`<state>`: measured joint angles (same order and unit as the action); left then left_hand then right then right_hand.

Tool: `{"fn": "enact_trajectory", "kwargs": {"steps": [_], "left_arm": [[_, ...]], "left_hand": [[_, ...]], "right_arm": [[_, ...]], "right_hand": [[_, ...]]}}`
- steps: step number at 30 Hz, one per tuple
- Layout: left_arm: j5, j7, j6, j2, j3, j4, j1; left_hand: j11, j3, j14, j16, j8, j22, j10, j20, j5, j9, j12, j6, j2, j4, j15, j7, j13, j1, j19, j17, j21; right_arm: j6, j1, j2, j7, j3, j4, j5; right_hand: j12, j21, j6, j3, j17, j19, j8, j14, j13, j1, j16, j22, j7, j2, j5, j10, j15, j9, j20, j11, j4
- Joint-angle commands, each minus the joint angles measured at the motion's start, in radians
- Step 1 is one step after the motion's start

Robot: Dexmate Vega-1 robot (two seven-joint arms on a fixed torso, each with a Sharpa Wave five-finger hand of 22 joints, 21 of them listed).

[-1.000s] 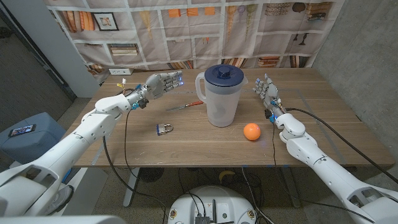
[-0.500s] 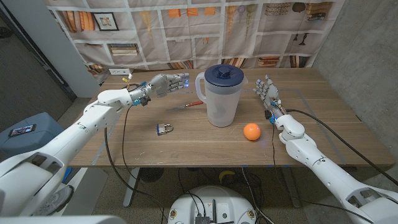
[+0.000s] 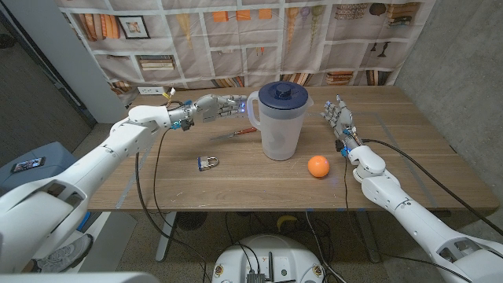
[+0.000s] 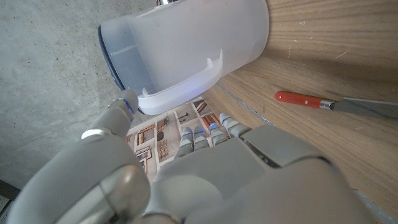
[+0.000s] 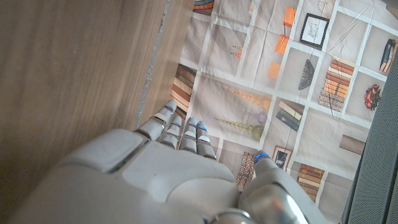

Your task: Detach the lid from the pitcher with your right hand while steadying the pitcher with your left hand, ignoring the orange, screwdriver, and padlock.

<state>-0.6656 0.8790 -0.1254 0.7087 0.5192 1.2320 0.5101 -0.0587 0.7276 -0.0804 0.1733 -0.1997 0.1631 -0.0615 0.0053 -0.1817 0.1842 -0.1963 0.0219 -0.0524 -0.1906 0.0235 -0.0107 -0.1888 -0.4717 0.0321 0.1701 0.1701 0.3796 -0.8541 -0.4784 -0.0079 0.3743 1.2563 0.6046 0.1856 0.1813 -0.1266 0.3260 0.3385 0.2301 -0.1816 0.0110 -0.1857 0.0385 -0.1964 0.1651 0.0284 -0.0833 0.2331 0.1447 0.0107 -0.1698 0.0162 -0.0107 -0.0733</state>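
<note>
Reaching farther right than a second ago, the left hand now has its fingertips just beside the pitcher's handle, nearly touching it; the fingers are extended and hold nothing. In the left wrist view the left hand points at the translucent handle, with a gap between them. Near the table's front, the padlock lies left of the pitcher, and the red-handled knife lies between the left hand and the pitcher's base. The pitcher stands upright at mid-table, its dark blue lid on top. The orange sits to its near right. The right hand stands open on the pitcher's right, fingers spread, apart from it.
</note>
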Motion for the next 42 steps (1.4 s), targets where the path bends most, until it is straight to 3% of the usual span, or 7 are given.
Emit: {"fn": "enact_trajectory", "kwargs": {"steps": [1,7,13,23,31,35,42], "left_arm": [[0.051,0.007,-0.014,-0.022,0.033,-0.026,-0.046],[0.075,0.003,-0.022,-0.037,0.050,-0.035,-0.062],[0.093,-0.042,-0.028,-0.040,0.051,-0.017,-0.053],[0.105,-0.136,-0.035,-0.037,0.037,0.029,-0.015],[0.117,-0.232,-0.030,-0.022,0.021,0.086,0.030],[0.119,-0.295,-0.025,-0.017,0.008,0.117,0.060],[0.129,-0.367,-0.033,-0.025,0.000,0.134,0.085]], "left_hand": [[-0.006,0.007,0.007,0.008,-0.005,0.002,-0.003,0.000,-0.004,0.002,-0.003,0.003,-0.003,-0.001,0.009,-0.003,-0.003,-0.020,0.006,0.002,0.005],[-0.011,0.012,0.036,0.017,-0.012,0.002,0.016,0.004,-0.002,0.003,-0.012,-0.005,-0.009,0.000,0.014,-0.003,-0.005,-0.050,-0.001,0.003,0.010],[-0.024,0.027,0.112,0.031,-0.030,0.002,0.067,-0.009,0.001,0.005,-0.030,-0.044,-0.020,-0.002,0.043,-0.010,-0.009,-0.127,-0.042,0.004,0.020],[-0.052,0.024,0.260,0.044,-0.052,0.002,0.173,-0.047,0.001,0.005,-0.052,-0.111,-0.064,-0.002,0.091,-0.035,-0.011,-0.280,-0.158,0.004,0.030],[-0.076,-0.021,0.370,0.046,-0.092,0.003,0.289,-0.070,0.002,0.006,-0.069,-0.239,-0.087,0.004,0.122,-0.039,-0.012,-0.400,-0.250,0.004,0.031],[-0.100,-0.062,0.426,0.046,-0.111,0.003,0.362,-0.087,0.003,0.006,-0.079,-0.314,-0.089,0.009,0.136,-0.043,-0.010,-0.442,-0.310,0.004,0.035],[-0.117,-0.129,0.531,0.052,-0.128,0.004,0.464,-0.119,0.004,0.003,-0.086,-0.418,-0.090,0.013,0.164,-0.054,-0.006,-0.490,-0.392,0.001,0.038]], "right_arm": [[0.009,-0.006,-0.001,0.004,-0.005,-0.004,0.005],[0.013,-0.015,-0.003,-0.001,-0.010,0.001,0.008],[0.019,-0.027,-0.004,-0.004,-0.015,0.007,0.013],[0.021,-0.041,-0.007,-0.010,-0.021,0.017,0.017],[0.023,-0.043,-0.007,-0.009,-0.024,0.017,0.020],[0.022,-0.045,-0.008,-0.010,-0.025,0.019,0.021],[0.023,-0.044,-0.006,-0.007,-0.025,0.013,0.023]], "right_hand": [[0.008,0.007,-0.010,0.007,0.001,0.003,-0.004,0.003,-0.003,0.000,-0.004,0.003,-0.002,-0.015,0.005,0.008,-0.008,-0.004,-0.008,-0.004,-0.001],[0.008,0.007,-0.013,0.007,-0.001,0.004,-0.005,0.004,-0.003,0.000,-0.005,0.003,-0.002,-0.015,0.005,0.008,-0.008,-0.005,-0.010,-0.004,-0.002],[0.008,0.007,-0.014,0.007,-0.002,0.006,-0.006,0.005,-0.003,0.000,-0.006,0.003,-0.002,-0.015,0.005,0.009,-0.011,-0.005,-0.014,-0.005,-0.003],[0.009,0.009,-0.018,0.008,-0.005,0.009,-0.007,0.007,-0.003,-0.001,-0.007,0.003,-0.005,-0.016,0.005,0.012,-0.012,-0.005,-0.020,-0.003,-0.004],[0.010,0.009,-0.021,0.009,-0.007,0.011,-0.007,0.008,-0.003,-0.002,-0.008,0.003,-0.005,-0.016,0.005,0.014,-0.012,-0.005,-0.024,-0.002,-0.006],[0.010,0.009,-0.022,0.009,-0.008,0.011,-0.008,0.009,-0.003,-0.002,-0.008,0.003,-0.005,-0.017,0.005,0.016,-0.012,-0.005,-0.026,-0.001,-0.007],[0.010,0.010,-0.025,0.009,-0.011,0.016,-0.008,0.012,-0.003,-0.003,-0.010,0.003,-0.005,-0.017,0.006,0.017,-0.011,-0.005,-0.039,0.000,-0.008]]}}
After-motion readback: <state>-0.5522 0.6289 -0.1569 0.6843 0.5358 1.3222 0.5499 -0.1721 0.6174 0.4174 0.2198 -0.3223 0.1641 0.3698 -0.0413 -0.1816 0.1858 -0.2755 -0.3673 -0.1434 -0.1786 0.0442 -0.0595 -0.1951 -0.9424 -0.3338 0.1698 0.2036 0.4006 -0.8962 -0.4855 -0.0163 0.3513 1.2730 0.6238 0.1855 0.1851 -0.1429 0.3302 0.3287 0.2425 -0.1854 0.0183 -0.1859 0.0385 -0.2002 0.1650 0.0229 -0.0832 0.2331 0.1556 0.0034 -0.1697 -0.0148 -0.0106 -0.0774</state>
